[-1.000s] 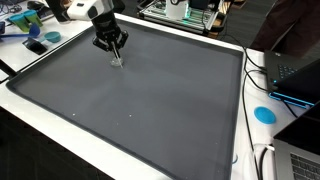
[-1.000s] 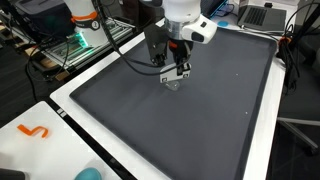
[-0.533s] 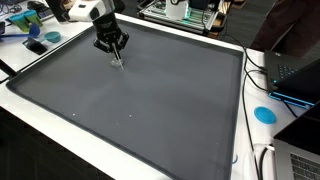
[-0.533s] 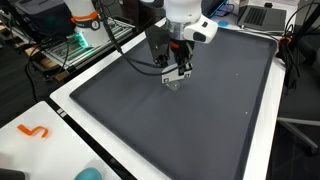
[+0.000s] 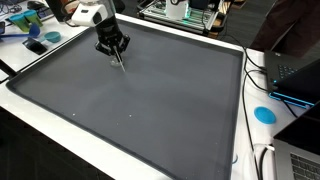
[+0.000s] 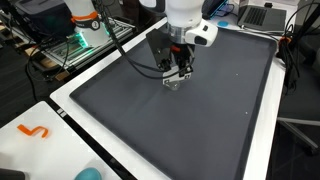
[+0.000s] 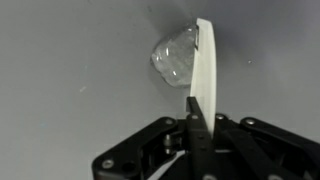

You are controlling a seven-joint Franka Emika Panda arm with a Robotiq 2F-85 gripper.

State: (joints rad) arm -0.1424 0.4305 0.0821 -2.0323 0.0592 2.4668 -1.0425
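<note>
In the wrist view the black Robotiq gripper (image 7: 193, 112) enters from the bottom centre. Its jaws are narrow, pinched on 1 thin white flat strip (image 7: 204, 60) whose long axis runs up the frame, leaning slightly right. The clear crumpled plastic lump (image 7: 176, 55) lies in the upper centre on the dark grey mat (image 7: 70, 80). It is just beyond the fingertips, seemingly touching the strip's left face.

Surroundings of a dark work mat on a white desk

A grey mat (image 5: 150, 105) covers most of the desk (image 6: 62, 142), ringed by a raised dark rim; a blue round disc (image 5: 264, 114) lies on the white margin just beside the mat, near an open laptop (image 5: 296, 72); an orange squiggle (image 6: 34, 131) lies at a desk corner; a second laptop (image 6: 262, 14) sits beyond the far edge; green-lit equipment (image 6: 80, 42) stands off the desk.
</note>
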